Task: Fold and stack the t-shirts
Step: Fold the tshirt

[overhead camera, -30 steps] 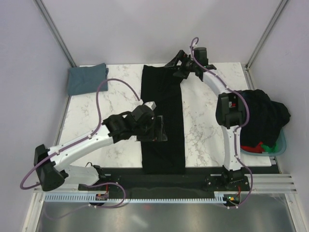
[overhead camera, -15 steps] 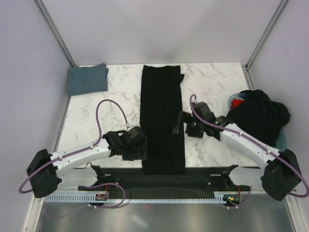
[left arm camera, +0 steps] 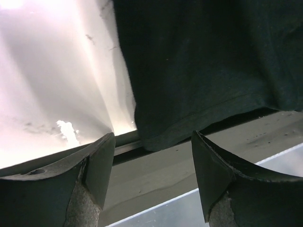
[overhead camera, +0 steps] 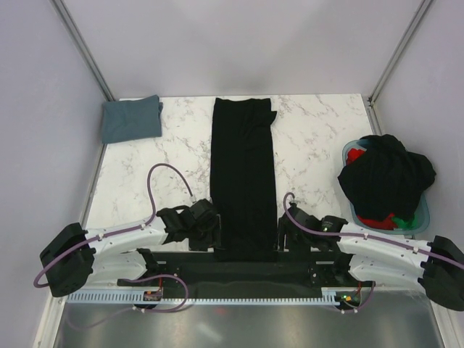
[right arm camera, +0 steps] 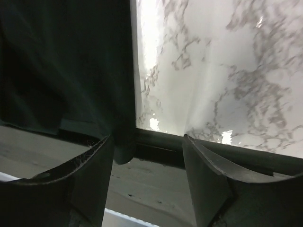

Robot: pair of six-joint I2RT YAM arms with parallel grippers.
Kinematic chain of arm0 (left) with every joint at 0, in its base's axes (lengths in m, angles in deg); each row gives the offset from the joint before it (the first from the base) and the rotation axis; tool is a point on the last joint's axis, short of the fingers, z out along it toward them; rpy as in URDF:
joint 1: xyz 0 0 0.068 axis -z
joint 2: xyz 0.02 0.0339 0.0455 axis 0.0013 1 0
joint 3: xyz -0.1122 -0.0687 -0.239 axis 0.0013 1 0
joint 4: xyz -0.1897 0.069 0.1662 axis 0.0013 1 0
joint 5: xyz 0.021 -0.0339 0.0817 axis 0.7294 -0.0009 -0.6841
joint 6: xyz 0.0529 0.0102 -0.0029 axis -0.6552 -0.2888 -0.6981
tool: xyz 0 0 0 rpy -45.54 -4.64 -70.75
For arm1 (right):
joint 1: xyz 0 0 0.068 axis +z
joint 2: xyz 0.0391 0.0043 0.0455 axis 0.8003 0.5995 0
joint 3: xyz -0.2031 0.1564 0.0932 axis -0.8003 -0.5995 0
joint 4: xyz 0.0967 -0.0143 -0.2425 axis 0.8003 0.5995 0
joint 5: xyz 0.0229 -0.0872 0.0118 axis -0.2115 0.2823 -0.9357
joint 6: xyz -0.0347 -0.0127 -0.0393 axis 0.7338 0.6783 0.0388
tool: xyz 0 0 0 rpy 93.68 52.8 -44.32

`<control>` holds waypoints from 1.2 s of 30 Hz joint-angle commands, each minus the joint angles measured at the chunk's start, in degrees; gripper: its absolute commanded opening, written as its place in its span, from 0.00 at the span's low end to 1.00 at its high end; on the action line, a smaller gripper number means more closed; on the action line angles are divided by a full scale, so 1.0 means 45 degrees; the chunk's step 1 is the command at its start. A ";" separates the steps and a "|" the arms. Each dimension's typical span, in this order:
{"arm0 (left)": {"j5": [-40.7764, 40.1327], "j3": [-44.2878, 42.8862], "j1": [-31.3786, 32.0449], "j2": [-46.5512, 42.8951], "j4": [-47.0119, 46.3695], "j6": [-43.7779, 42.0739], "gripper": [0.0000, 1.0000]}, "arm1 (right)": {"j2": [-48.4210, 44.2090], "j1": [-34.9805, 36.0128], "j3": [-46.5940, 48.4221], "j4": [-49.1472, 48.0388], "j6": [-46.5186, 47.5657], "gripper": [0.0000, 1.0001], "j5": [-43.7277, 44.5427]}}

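Far to the left of the long black t-shirt [overhead camera: 244, 174], we see a blue-grey t-shirt [overhead camera: 130, 119] folded at the tabletop's [overhead camera: 312, 138] back corner, probably the start of the stack. The black t-shirt lies flat as a narrow strip down the middle, its hem reaching the near edge. At the hem's left corner sits our left tool [left arm camera: 152, 138], fingers spread wide with the corner lying loose between them, gripping nothing. At the hem's right corner the right tool [right arm camera: 147, 138] mirrors it, likewise parted and empty, the cloth just beside its left finger. We judge both are placed to pinch the two corners for the next fold. Right of the strip, a tub [overhead camera: 426, 210] holds the heap of black and red t-shirts [overhead camera: 388, 177] not yet folded.
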 commanded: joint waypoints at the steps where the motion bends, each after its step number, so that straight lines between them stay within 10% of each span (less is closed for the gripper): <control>1: 0.0595 0.0426 -0.0025 -0.0210 -0.1527 0.0612 0.72 | 0.0426 0.1147 -0.0046 -0.1211 -0.1327 0.66 0.1058; 12: 0.0714 0.1285 -0.0044 0.0063 -0.2916 0.0710 0.62 | 0.1405 0.1795 -0.0320 -0.2658 -0.1543 0.45 0.1353; 17: 0.0909 0.1442 -0.0025 -0.0032 -0.3190 0.0730 0.03 | 0.1249 0.1776 -0.0339 -0.2580 -0.1484 0.20 0.1353; 21: 0.0909 0.1171 -0.0044 -0.1005 -0.2063 0.0769 0.02 | 0.0937 0.1796 -0.0203 -0.2112 -0.1504 0.00 0.1198; 36: -0.1276 -0.3068 -0.0083 -0.3004 0.2942 -0.0344 0.02 | 0.0855 0.1699 0.5322 0.2849 -0.0433 0.00 0.3793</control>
